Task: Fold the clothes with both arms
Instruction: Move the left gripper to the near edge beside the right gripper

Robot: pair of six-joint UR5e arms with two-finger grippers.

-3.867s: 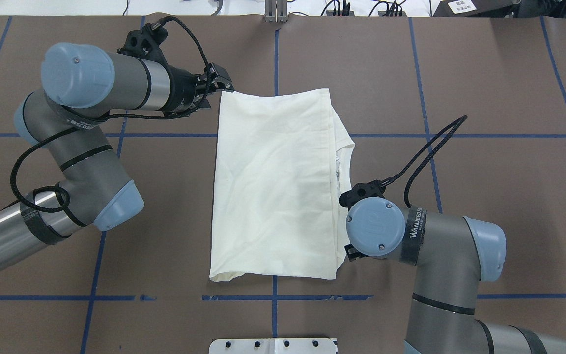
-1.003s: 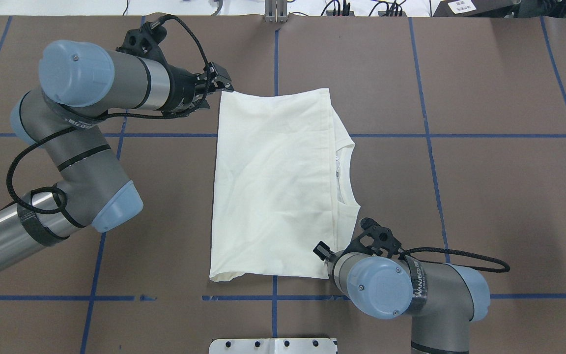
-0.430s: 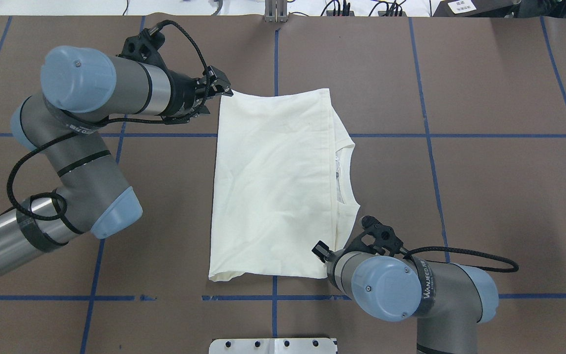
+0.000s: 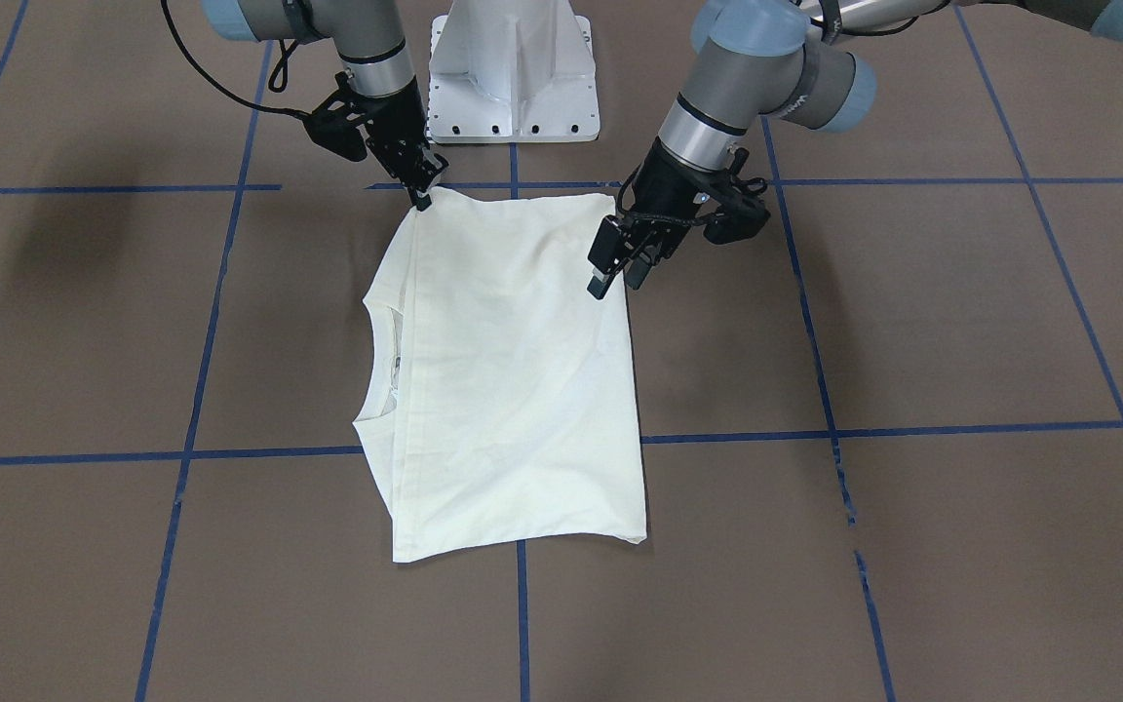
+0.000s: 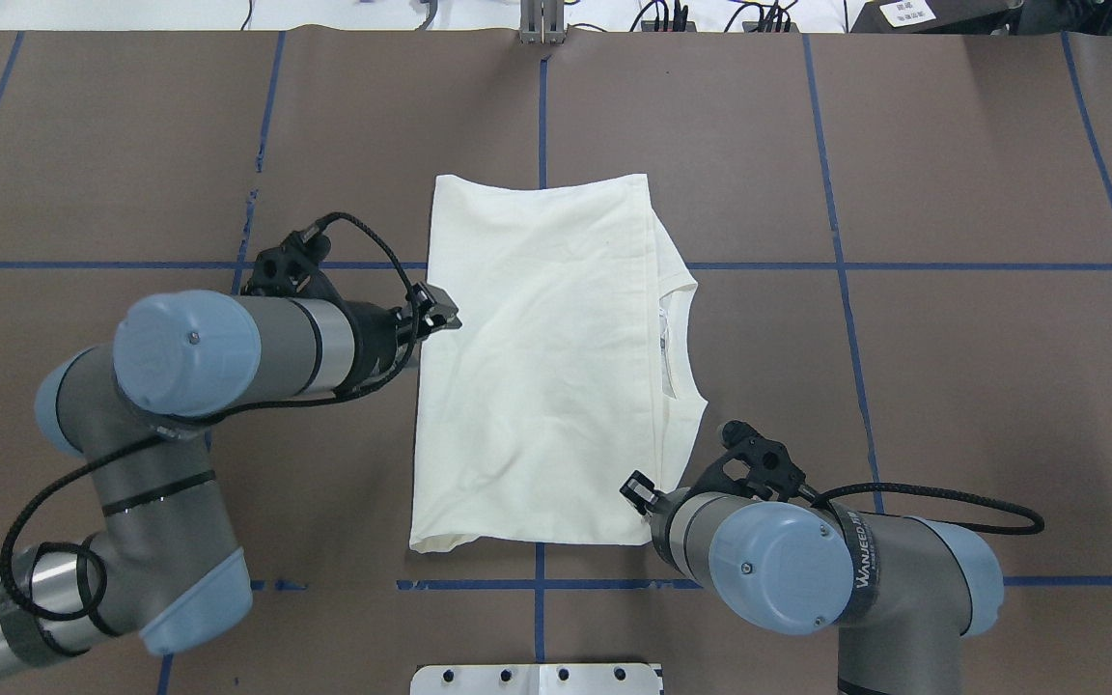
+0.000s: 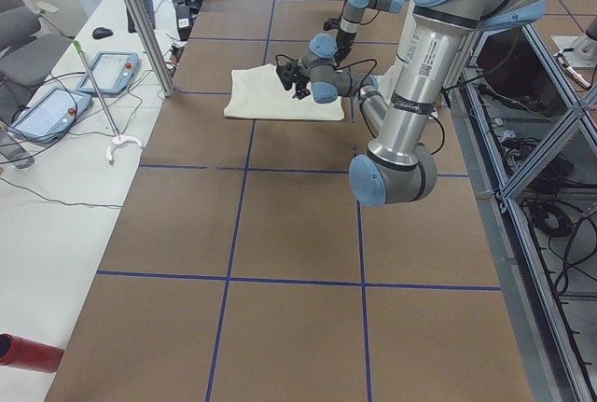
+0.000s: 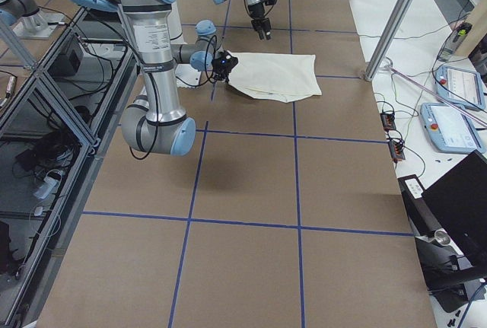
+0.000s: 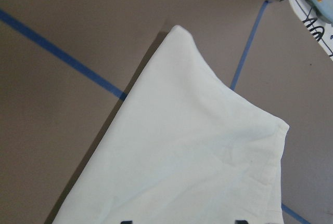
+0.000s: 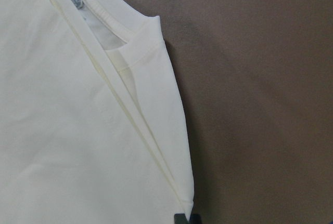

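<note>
1. The left gripper (image 4: 615,285) has quit the far corner of the T-shirt (image 5: 537,367) and hovers spread and empty at its left edge
2. The right gripper (image 4: 420,200) pinches the near right corner; the T-shirt lies folded on the table (image 5: 952,367), so another fold looks due

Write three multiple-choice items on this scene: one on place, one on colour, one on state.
1. On the T-shirt, the collar lies toward: A the robot's left; B the robot's right; C the far edge.
2. The tape lines on the table are: A red; B yellow; C blue.
3. The left gripper is: A open; B shut on cloth; C out of view.
Key: B, the collar lies at the overhead view's right; C, the grid shows blue; A, its jaws stand well apart.
</note>
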